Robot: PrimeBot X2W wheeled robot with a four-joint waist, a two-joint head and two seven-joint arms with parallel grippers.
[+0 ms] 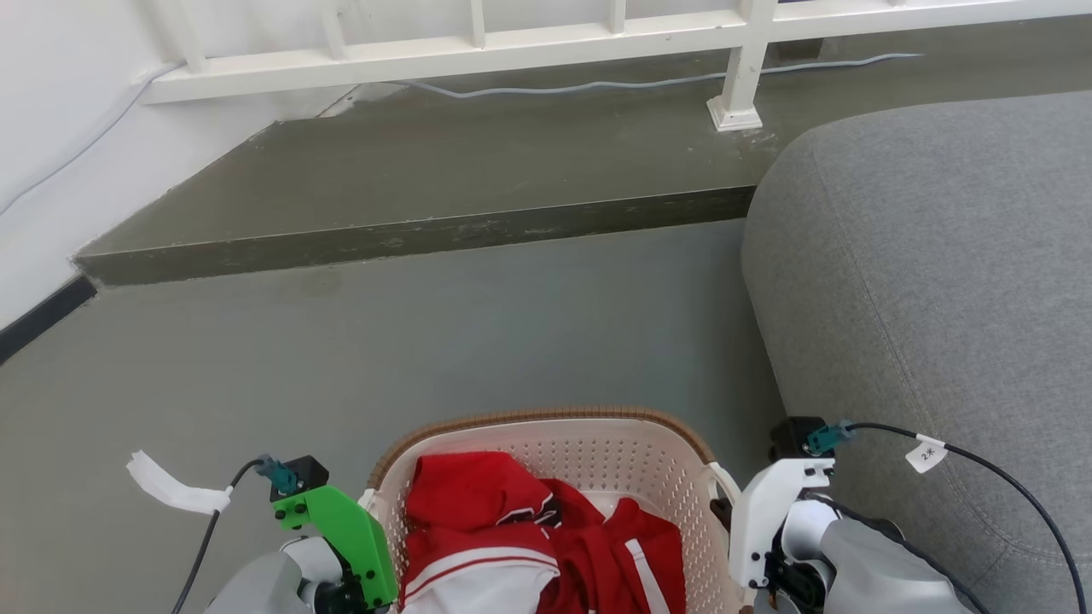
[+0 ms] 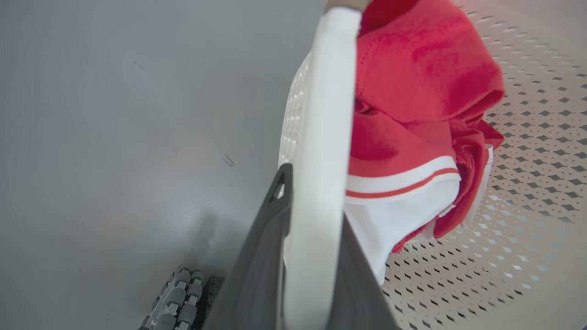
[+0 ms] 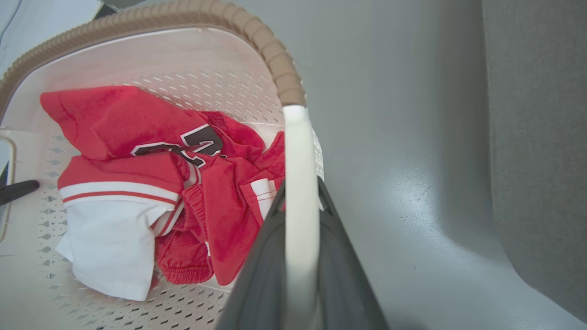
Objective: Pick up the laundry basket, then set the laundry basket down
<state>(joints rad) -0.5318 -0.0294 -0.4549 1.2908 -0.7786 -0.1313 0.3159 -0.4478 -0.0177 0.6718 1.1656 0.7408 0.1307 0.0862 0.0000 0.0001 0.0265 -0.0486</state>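
Evidently the pick-up is at least begun. At 7 o'clock in the head view the left gripper (image 2: 312, 206), on its green mount, has its two dark fingers pinched on either side of the white left side handle (image 2: 325, 114). Between the arms, at 6 o'clock, is the small cream-white perforated plastic laundry basket (image 1: 546, 415) with its brown woven-look rim, holding crumpled red and white clothes (image 1: 512, 520). At 5 o'clock the right gripper (image 3: 300, 192), on a white mount, pinches the white right side handle (image 3: 298, 151) the same way.

Both grasps are made. Whether the basket is clear of the grey floor (image 1: 426, 341) I cannot tell, as its base is hidden. The lift, if not yet done, and the setting-down are what remain.

Round about, a white wall (image 1: 51, 128) stands at 10 o'clock. A raised grey-green step (image 1: 426, 170) runs across at 12, with a white railing (image 1: 478, 51) and a pale cable (image 1: 597, 85) on it. A grey fabric sofa (image 1: 938, 298) bulks at 3 o'clock, just beside the right arm. The sofa looks the nearest hindrance on that side, while bare floor lies ahead before the step.
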